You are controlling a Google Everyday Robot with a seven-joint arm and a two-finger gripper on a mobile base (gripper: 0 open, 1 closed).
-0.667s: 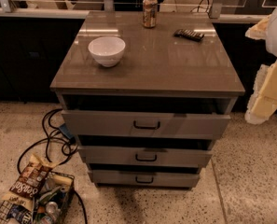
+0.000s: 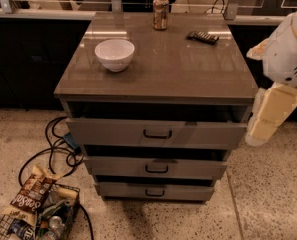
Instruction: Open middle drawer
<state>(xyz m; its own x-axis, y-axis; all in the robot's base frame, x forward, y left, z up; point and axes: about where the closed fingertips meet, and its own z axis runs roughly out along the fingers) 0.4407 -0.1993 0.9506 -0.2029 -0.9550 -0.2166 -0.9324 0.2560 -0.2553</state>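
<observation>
The middle drawer (image 2: 198,169) is the second of three grey fronts on the cabinet, with a small black bar handle (image 2: 156,169) at its centre. A dark gap shows above it, under the top drawer (image 2: 103,132). The lowest drawer (image 2: 123,190) sits below. My gripper (image 2: 269,116) hangs at the right of the cabinet, level with the top drawer front and off its right end, pointing down and left. It touches nothing and is well to the right of the middle drawer's handle.
On the cabinet top (image 2: 188,69) stand a white bowl (image 2: 115,54), a can (image 2: 160,12) and a black remote (image 2: 203,37). Black cables (image 2: 55,149) trail on the floor at left. A wire basket with snack bags (image 2: 30,209) sits bottom left.
My arm and gripper have dropped lower and shifted slightly left towards the cabinet's right side. The drawers and tabletop items have not moved.
</observation>
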